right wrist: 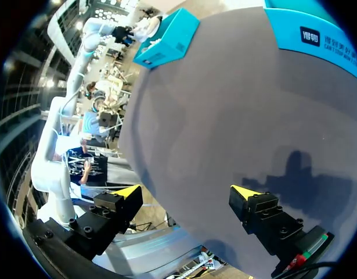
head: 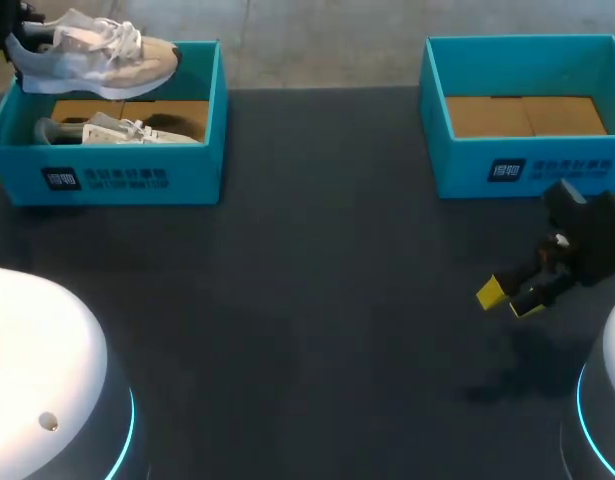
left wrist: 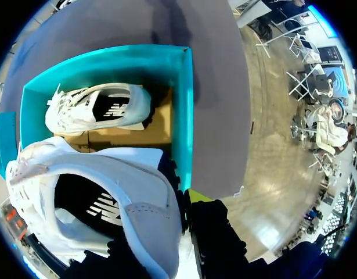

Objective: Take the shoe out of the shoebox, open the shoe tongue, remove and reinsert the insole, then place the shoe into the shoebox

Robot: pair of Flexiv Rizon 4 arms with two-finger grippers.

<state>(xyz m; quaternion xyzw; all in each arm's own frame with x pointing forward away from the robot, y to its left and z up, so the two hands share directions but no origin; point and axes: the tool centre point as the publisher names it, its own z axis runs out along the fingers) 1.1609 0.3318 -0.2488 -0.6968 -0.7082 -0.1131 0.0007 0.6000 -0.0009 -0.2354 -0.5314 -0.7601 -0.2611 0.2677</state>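
shoe (head: 97, 57) in left pincer (left wrist: 177, 204) (above shoebox (head: 117, 180))

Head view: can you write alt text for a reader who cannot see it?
The left claw holds a white shoe above the left shoebox, where a second shoe lies. The right claw hangs open over the dark table, near the right shoebox.
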